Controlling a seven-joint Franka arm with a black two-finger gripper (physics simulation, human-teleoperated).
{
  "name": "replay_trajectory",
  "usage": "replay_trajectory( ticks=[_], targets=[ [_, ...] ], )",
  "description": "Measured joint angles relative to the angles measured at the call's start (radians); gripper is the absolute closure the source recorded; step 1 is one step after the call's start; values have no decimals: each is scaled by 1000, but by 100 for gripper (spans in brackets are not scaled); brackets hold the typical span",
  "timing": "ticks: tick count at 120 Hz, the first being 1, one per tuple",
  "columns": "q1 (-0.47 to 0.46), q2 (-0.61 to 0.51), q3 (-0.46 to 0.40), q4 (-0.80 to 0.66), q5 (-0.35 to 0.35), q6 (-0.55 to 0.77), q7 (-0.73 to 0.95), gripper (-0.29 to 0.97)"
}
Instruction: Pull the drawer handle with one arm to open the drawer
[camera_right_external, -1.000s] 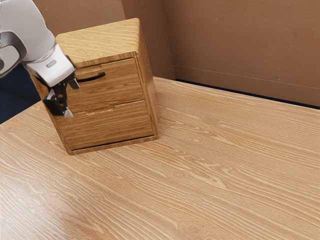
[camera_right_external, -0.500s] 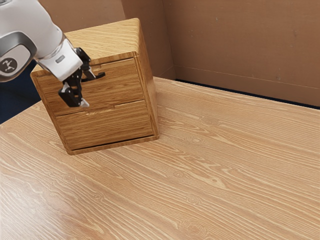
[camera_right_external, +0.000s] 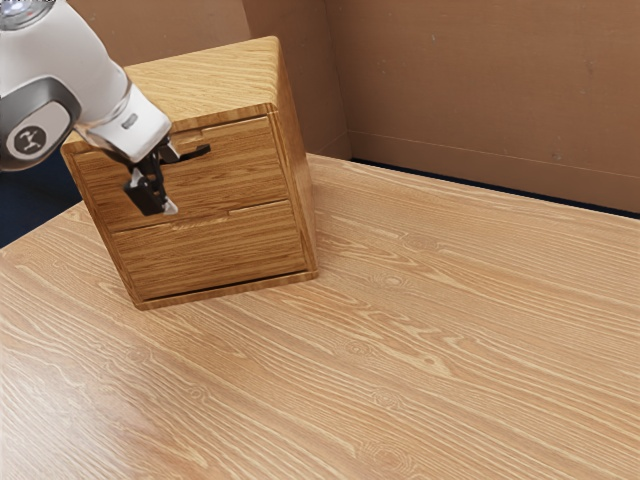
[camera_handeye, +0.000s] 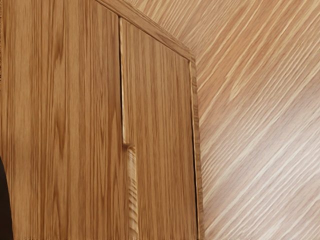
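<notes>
A wooden cabinet (camera_right_external: 205, 75) with two drawers stands at the table's far left in the exterior view. The top drawer (camera_right_external: 235, 170) is shut flush and carries a black bar handle (camera_right_external: 192, 153). My gripper (camera_right_external: 152, 198) hangs in front of that drawer, at the handle's left end, pointing down along the drawer face. It has closed, with the handle's left part between its fingers. My white hand covers the handle's left part. The wrist view looks down the top drawer front (camera_handeye: 60, 125), across the seam to the lower drawer front (camera_handeye: 160, 140).
The lower drawer (camera_right_external: 215, 250) is shut too. The wood-grain table (camera_right_external: 430, 320) stretches wide to the exterior view's right and front. A brown wall (camera_right_external: 480, 80) runs behind it. The table (camera_handeye: 260, 125) also lies past the cabinet's base in the wrist view.
My hand has moved from the cabinet's left edge up and toward the exterior view's right, to the handle's left end. The drawers have not moved.
</notes>
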Motion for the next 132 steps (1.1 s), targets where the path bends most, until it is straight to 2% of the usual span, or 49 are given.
replay_trajectory(
  ticks=[28, 52, 82, 108, 132],
  targets=[
    [-5, 2, 17, -3, 8, 11, -53, 0],
    [-39, 1, 19, 57, 36, 16, -81, 0],
    [-78, -9, 79, 58, 47, 30, -108, 0],
    [-61, -3, 81, 26, 40, 36, -130, -1],
    [-5, 5, 35, -4, 17, 43, -144, 0]
  ],
)
